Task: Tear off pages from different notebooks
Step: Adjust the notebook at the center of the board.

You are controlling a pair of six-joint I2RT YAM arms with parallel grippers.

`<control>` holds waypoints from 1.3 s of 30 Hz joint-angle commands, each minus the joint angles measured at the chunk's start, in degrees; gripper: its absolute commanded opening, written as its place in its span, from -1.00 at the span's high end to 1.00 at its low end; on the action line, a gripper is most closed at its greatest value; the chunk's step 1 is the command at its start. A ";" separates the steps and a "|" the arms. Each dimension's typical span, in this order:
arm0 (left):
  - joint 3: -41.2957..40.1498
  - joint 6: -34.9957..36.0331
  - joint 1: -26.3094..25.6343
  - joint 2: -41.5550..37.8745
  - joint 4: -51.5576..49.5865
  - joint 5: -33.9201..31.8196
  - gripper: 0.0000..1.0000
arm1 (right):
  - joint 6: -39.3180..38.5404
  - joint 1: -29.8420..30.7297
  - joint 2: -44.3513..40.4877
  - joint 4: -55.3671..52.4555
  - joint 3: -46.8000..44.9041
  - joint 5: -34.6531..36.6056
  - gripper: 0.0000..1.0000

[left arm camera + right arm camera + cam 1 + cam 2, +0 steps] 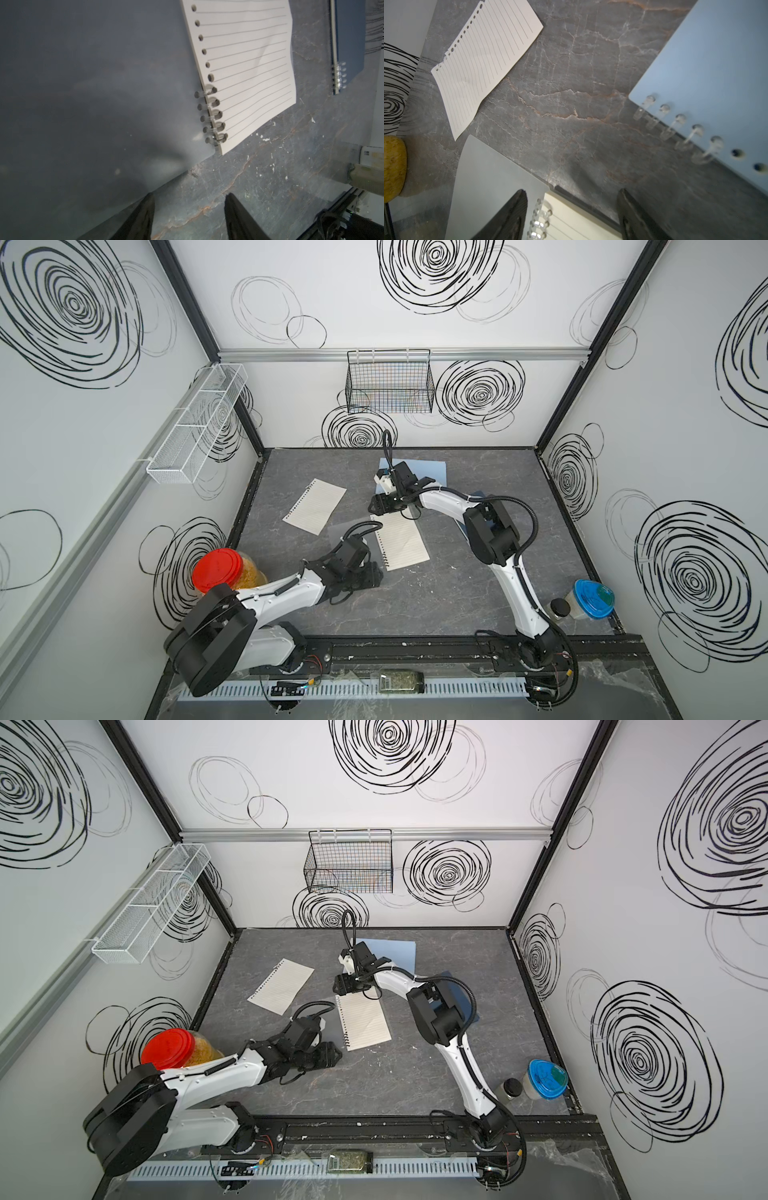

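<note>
1. Two black fingers of the right gripper (571, 191) stand wide apart, one on each side of the far coil corner of the lined notebook (402, 542). Nothing is clamped between them, and I cannot tell whether they touch it
2. Left gripper (190, 194) has its jaws moderately apart and empty, low over the table (436, 605) at the lined notebook's near coil corner. One finger (141, 216) is over the clear cover (104, 104), which lies folded out flat beside the coil
3. One loose page (314, 506), lined and with a ragged holed edge, lies flat just beyond the clear cover on the left-arm side of the lined notebook
4. Light-blue notebook (432, 472) lies shut on the back-wall side of the lined notebook, partly hidden by the right wrist
5. Dark navy notebook (351, 41) lies on the right-arm side of the lined notebook, mostly under the right arm in both top views
6. Red-lidded jar (218, 570) stands well off on the left-arm side of the lined notebook, and a blue-lidded tub (592, 599) well off on the right-arm side
</note>
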 commanded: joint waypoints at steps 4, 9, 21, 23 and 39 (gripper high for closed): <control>0.04 0.31 2.63 1.45 2.41 0.48 -0.17 | 3.79 -1.50 -7.57 2.63 -13.94 2.15 -0.41; 2.30 1.36 4.77 3.69 3.65 0.63 -0.17 | 6.97 -3.16 -14.46 6.59 -25.89 3.88 -0.41; 11.66 7.19 1.87 10.75 -1.28 1.28 -0.13 | 16.73 -4.73 -29.01 10.68 -49.09 11.05 -0.39; 12.73 8.21 0.52 11.07 -3.21 1.63 -0.13 | 18.06 -4.69 -30.90 12.08 -52.45 11.54 -0.39; 11.31 3.78 -13.83 9.19 -6.23 1.18 -0.15 | 17.54 -4.63 -29.94 11.32 -50.99 11.02 -0.39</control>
